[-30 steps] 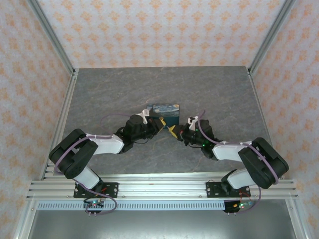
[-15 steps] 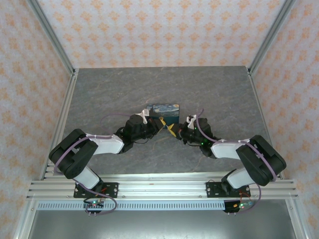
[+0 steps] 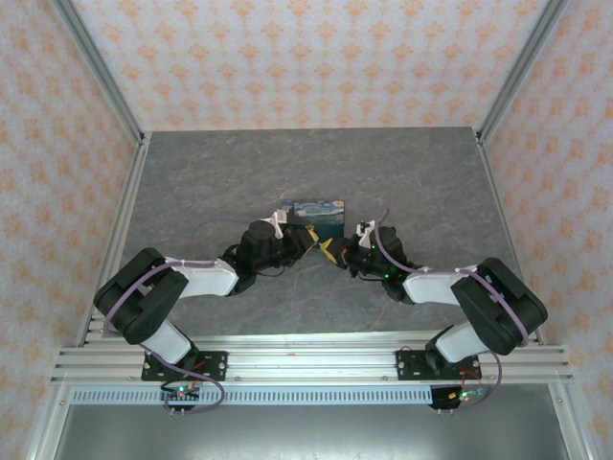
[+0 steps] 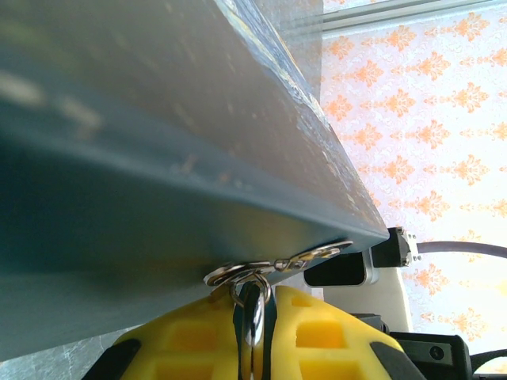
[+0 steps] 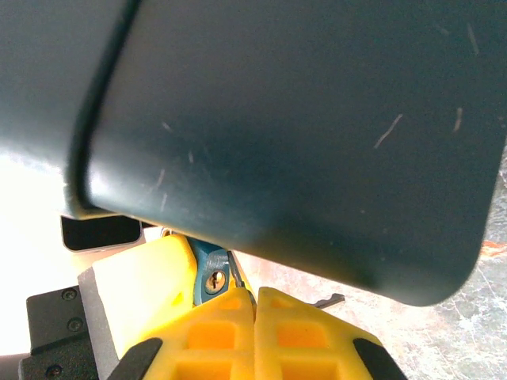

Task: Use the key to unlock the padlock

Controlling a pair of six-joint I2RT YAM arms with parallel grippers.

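padlock (image 5: 210, 275), low centre of the right wrist view, pinched in narrow left fingers (image 4: 190, 340); right fingers (image 5: 309, 332) pressed together; a skewed push could twist it loose.

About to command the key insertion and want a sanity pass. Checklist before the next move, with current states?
1. Padlock held: ok. The left gripper is shut on the padlock, just under the hasp of the box.
2. Keyhole exposed: ok. The keyhole faces the right wrist camera.
3. Key in hand: ok, probably. The right gripper is shut, with a thin metal blade, apparently the key, sticking out of it.
4. Key in the keyhole: not ok. The blade sits beside the keyhole, not in it.
5. Lock state: cannot tell.
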